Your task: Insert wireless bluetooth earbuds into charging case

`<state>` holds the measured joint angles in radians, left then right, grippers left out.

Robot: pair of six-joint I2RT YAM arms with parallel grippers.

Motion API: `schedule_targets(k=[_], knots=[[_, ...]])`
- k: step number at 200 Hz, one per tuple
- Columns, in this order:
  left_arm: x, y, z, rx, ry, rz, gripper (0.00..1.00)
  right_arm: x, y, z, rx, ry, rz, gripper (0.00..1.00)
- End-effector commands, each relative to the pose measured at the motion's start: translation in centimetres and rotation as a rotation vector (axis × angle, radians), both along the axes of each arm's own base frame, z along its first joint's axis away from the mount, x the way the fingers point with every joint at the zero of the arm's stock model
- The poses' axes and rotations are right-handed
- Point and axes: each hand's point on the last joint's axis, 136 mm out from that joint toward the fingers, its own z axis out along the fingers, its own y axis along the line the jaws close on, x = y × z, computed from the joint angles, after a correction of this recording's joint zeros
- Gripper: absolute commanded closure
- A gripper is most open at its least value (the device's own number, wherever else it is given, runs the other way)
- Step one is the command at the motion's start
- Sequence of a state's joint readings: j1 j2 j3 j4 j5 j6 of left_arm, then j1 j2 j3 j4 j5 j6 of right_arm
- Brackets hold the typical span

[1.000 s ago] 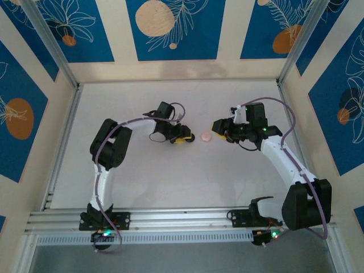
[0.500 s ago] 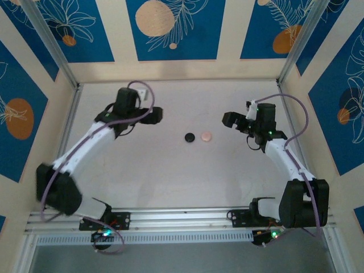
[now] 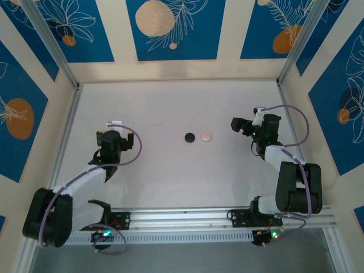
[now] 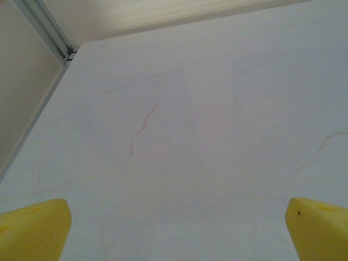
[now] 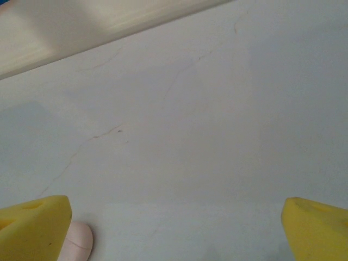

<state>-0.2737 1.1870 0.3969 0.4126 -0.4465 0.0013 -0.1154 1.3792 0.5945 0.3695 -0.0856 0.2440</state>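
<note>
Yellow pads (image 4: 33,228) of the left gripper (image 4: 175,223) sit at the two bottom corners of the left wrist view. They are spread wide and hold nothing, with bare white surface (image 4: 217,109) between them. A thin reddish hairline mark (image 4: 142,128) runs over the surface ahead of the pads. Overhead, the left gripper (image 3: 111,135) is near the surface's left edge, about midway between the near and far edges. It faces the far edge, at whose left end an aluminium rail (image 4: 46,28) meets the wall.

Right gripper (image 5: 175,223): yellow pads (image 5: 318,228) also wide apart, holding nothing. A pink rounded piece (image 5: 77,243) with a fine seam shows just beside the pad at the picture's left, partly hidden by it; contact cannot be told there. Overhead, the right gripper (image 3: 238,124) lies toward the right edge, faces the far edge, and is apart from the pink rounded piece (image 3: 206,136).

The pink rounded piece and a black round disc (image 3: 190,137) lie side by side at about the middle of the surface, disc left, pink right. They do not touch. Which of them is the charging case cannot be told, and the earbuds are too small to make out.

A purple cable (image 3: 135,149) loops off the left wrist.
</note>
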Motion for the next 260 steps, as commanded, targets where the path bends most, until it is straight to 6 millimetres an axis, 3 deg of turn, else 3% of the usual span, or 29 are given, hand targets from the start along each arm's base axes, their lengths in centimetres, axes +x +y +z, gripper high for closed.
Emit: schedule_targets(k=[1,21,36,45,62,82,96,260], knots=[[1.6,0.7,0.8,0.007,-0.157,0.023,0.00,0.7,-0.4,1.4,-0.062,-0.069,0.021,0.01],[2.3,0.1,0.7,0.065,-0.197,-0.031,0.00,0.0,-0.5,0.7,-0.053,-0.092,0.017,0.01],[2.1,0.8,-0.6,0.056,-0.230,-0.003,0.00,-0.4,-0.4,-0.5,-0.046,-0.109,0.017,0.01],[1.9,1.0,0.0,0.058,-0.304,0.009,0.00,-0.3,-0.3,-1.1,-0.046,-0.115,0.020,0.01],[2.0,1.2,-0.6,0.017,-0.246,0.001,0.00,-0.7,0.7,-1.7,-0.049,-0.126,0.080,0.01],[4.8,2.4,-2.8,-0.058,-0.138,-0.001,0.00,-0.4,2.6,-3.0,-0.144,-0.143,0.119,0.01],[4.1,2.8,-3.1,-0.118,-0.110,-0.010,0.00,-0.6,2.4,-3.6,-0.151,-0.150,0.100,0.01],[4.6,1.5,-3.1,-0.110,-0.106,-0.088,0.00,-0.1,2.0,-3.5,-0.201,-0.139,0.043,0.01]])
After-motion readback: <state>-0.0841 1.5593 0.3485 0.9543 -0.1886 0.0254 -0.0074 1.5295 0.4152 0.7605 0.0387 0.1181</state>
